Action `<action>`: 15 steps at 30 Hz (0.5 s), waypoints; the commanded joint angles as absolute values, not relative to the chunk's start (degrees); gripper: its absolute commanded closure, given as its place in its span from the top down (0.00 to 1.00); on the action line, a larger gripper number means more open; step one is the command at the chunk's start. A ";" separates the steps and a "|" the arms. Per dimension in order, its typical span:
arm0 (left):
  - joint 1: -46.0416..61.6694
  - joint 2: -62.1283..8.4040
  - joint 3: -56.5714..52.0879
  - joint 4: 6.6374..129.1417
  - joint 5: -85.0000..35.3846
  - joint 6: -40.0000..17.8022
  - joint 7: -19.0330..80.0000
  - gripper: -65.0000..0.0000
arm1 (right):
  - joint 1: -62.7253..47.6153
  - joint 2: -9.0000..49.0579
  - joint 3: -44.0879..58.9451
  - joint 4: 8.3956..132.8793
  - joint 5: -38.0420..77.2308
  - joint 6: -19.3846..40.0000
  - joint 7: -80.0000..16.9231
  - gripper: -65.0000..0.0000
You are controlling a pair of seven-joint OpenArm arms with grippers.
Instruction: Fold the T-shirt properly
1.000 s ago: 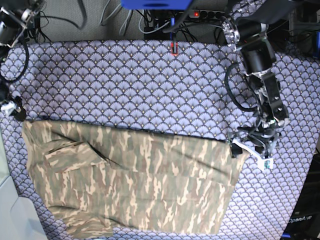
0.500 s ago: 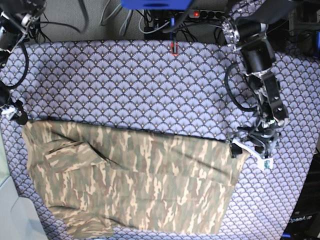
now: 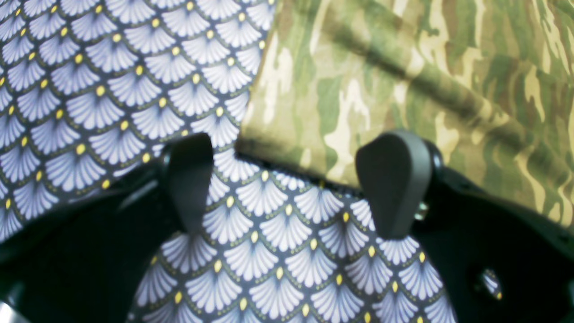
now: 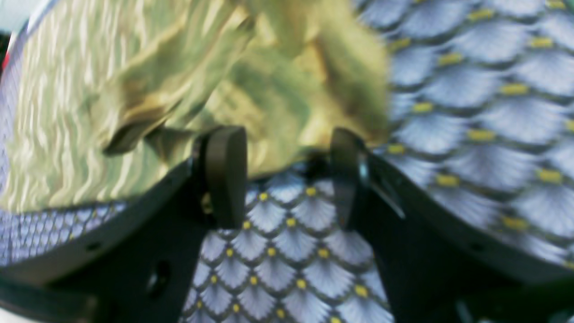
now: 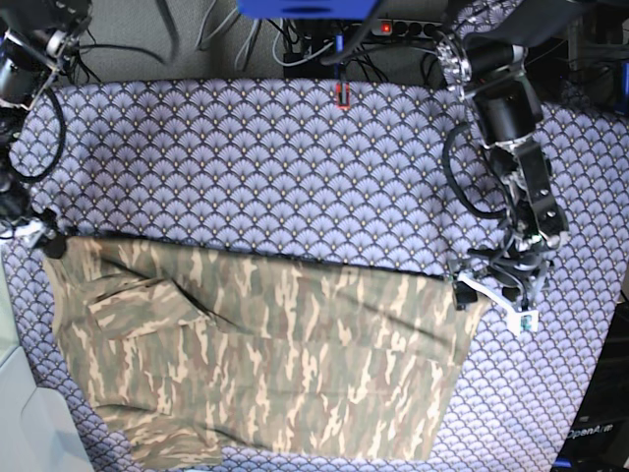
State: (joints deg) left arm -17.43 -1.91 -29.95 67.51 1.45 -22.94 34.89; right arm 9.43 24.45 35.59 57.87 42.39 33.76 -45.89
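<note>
Purple scallop-patterned cloth (image 5: 295, 167) spread over the whole surface, with cables and a power strip (image 5: 393, 27) along the far edge behind it. Camouflage T-shirt (image 5: 265, 354) lying flat on the near half of that cloth, folded once, top edge running nearly straight between the two end effectors.

Left end effector (image 5: 491, 295) parked at the shirt's upper corner on the base view's right side, low over the cloth. Seen from the left wrist camera: left end effector (image 3: 291, 184) with both black fingers (image 3: 394, 179) spread wide, the shirt's corner and hem edge showing between them above bare scallop pattern. Shirt corner (image 3: 287, 134) just ahead of the fingertips, hem edge passing close in front of the one finger (whether it touches cannot be told from this blur). Open, holding nothing.

Right end effector (image 5: 39, 239) at the shirt's opposite upper corner, near the base view's left edge. From the right wrist camera: right end effector (image 4: 287, 175) with fingers (image 4: 224, 175) parted, gap between them showing the shirt's edge and the purple cloth. Bunched, rumpled shirt fabric (image 4: 202, 80) just beyond the fingertips, spreading off to one side; picture soft and smeared, so contact with the tips cannot be judged. Open as well, no fabric pinched.
</note>
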 commanded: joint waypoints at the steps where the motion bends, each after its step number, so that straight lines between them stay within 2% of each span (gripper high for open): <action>1: -18.77 -2.42 -29.93 68.79 0.75 -23.16 33.80 0.79 | 10.33 25.98 35.74 58.68 43.56 32.66 -44.26 0.48; 4: -18.77 -2.42 -29.93 68.88 0.75 -23.16 33.80 0.79 | 10.15 25.89 35.74 58.68 43.56 29.41 -42.51 0.48; 15: -18.77 -2.33 -29.93 68.88 0.75 -23.16 33.80 0.79 | 10.15 27.12 35.74 58.68 43.56 29.23 -41.54 0.48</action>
